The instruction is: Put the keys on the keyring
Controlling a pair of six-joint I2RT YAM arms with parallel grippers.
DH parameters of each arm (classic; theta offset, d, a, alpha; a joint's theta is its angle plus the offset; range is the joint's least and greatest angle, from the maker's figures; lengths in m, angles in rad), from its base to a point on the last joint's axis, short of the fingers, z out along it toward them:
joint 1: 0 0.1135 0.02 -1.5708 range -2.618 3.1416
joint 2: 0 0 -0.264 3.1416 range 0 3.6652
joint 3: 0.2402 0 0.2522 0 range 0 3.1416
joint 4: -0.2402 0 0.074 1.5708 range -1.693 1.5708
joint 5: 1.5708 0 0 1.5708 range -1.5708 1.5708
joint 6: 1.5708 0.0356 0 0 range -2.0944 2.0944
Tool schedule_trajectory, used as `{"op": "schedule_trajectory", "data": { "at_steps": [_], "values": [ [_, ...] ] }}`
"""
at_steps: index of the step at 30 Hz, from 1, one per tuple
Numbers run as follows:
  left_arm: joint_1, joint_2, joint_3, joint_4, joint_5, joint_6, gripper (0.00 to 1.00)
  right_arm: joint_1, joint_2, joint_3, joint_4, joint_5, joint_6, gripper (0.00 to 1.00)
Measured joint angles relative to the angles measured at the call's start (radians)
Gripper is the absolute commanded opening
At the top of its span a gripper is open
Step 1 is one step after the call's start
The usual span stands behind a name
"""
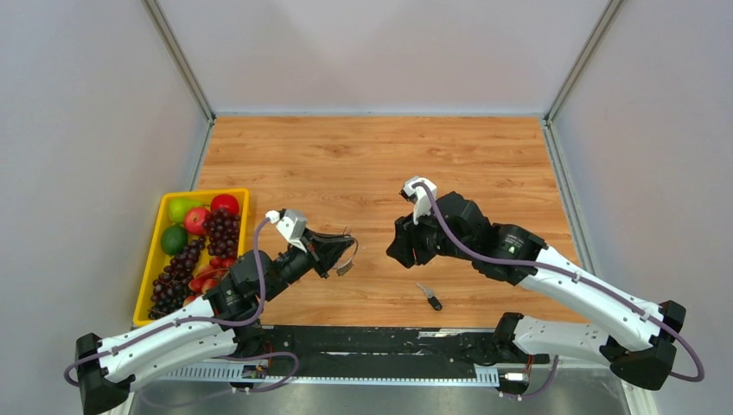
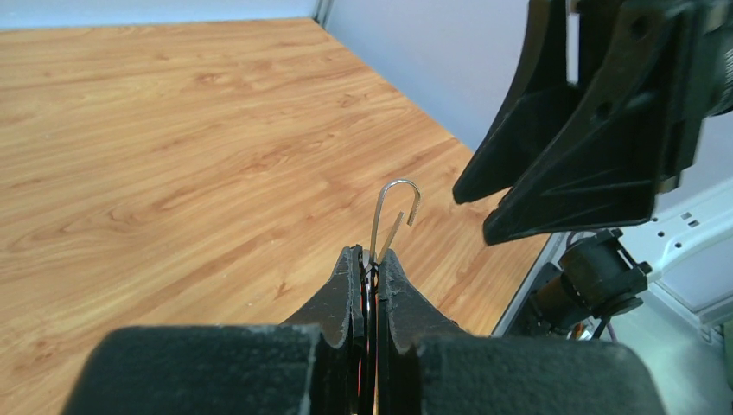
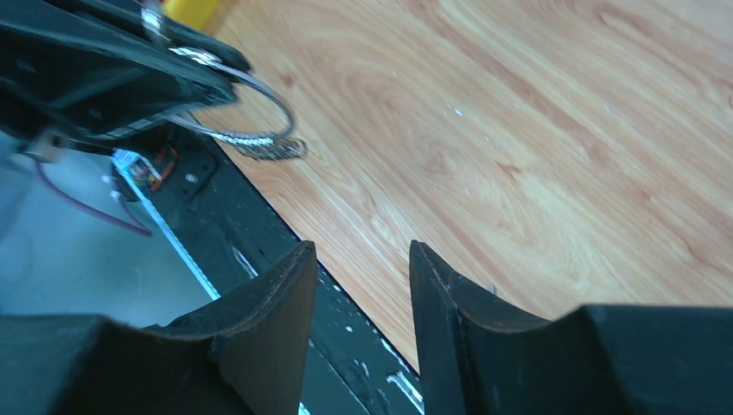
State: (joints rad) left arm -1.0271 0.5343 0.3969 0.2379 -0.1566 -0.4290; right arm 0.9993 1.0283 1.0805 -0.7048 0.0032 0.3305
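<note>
My left gripper (image 1: 335,253) is shut on the keyring (image 1: 347,251), a thin silver wire ring, and holds it above the table. In the left wrist view the ring (image 2: 393,207) sticks up from between the closed fingertips of the gripper (image 2: 369,258). In the right wrist view the keyring (image 3: 252,111) hangs from the left gripper, with small silver keys (image 3: 270,149) at its lower edge. A key with a black head (image 1: 430,297) lies on the wood near the front edge. My right gripper (image 1: 402,246) is open and empty, a little right of the ring; its jaws (image 3: 360,252) stand apart.
A yellow tray (image 1: 147,272) with grapes, apples and limes stands at the left. The black base rail (image 1: 372,341) runs along the table's near edge. Grey walls close in the left, right and back sides.
</note>
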Motion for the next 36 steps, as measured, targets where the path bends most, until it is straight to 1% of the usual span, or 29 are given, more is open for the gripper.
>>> {"op": "schedule_trajectory", "data": {
  "at_steps": [4,9,14,20,26,36],
  "values": [
    [0.000,0.000,0.000,-0.026,-0.003,-0.003,0.00,0.000,0.010,0.046,0.034,-0.044,0.009,0.45],
    [0.000,0.000,0.000,-0.046,0.002,-0.005,0.00,0.000,0.099,0.135,0.076,-0.105,0.047,0.42],
    [0.000,-0.002,0.001,-0.048,0.024,-0.008,0.00,0.000,0.169,0.178,0.100,-0.163,0.092,0.39],
    [0.000,-0.017,0.003,-0.061,0.045,-0.007,0.00,0.000,0.202,0.217,0.128,-0.211,0.145,0.37],
    [0.000,-0.023,0.005,-0.064,0.054,-0.007,0.00,0.000,0.217,0.232,0.151,-0.224,0.183,0.35],
    [0.000,-0.045,0.005,-0.064,0.060,-0.002,0.00,0.000,0.243,0.235,0.164,-0.221,0.200,0.29]
  ]
}}
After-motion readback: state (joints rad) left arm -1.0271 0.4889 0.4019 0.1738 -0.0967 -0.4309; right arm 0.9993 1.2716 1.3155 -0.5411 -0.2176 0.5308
